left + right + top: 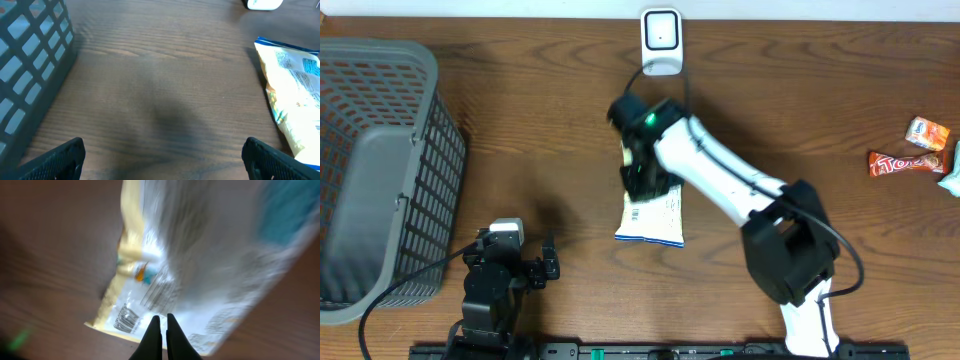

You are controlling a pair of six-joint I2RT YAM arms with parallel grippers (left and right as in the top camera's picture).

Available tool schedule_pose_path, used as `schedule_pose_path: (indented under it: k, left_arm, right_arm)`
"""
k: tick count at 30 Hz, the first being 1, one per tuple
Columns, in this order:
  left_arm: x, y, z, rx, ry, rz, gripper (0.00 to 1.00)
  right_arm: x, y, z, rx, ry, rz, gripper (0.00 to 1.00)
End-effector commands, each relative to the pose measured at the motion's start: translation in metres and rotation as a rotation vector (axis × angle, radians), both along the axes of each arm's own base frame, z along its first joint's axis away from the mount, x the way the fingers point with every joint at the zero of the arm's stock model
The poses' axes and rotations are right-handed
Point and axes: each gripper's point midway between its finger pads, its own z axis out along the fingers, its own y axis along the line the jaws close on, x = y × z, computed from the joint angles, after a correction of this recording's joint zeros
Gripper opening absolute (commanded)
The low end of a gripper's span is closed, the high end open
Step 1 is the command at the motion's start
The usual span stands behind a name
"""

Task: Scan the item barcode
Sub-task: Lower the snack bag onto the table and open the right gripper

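Snack bag [655,218] at table [520,130] centre, scanner [661,40] at 12 o'clock.
Right end effector [163,319] closed over bag's 12 o'clock edge, not gripping it; left end effector [164,152] wide open, 7 o'clock.

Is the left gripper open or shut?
Open. The left gripper shows its fingers far apart, with only table between them.

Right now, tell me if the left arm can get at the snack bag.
Probably yes: only bare table lies between the open left gripper and the snack bag. The right gripper is shut above the bag, though, so the arms could crowd.
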Motion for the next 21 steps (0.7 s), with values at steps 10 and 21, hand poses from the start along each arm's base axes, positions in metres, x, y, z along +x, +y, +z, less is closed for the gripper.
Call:
schedule_pose_path:
  k: [10, 21]
  left_arm:
    - [0.0, -0.001, 0.008, 0.007, -0.021, -0.014, 0.99]
    - [0.0, -0.001, 0.008, 0.007, -0.021, -0.014, 0.99]
  right_arm:
    - [-0.049, 0.038, -0.032, 0.026, 0.003, 0.183, 0.01]
    - [0.007, 0.027, 0.079, 0.19, -0.179, -0.021, 0.22]
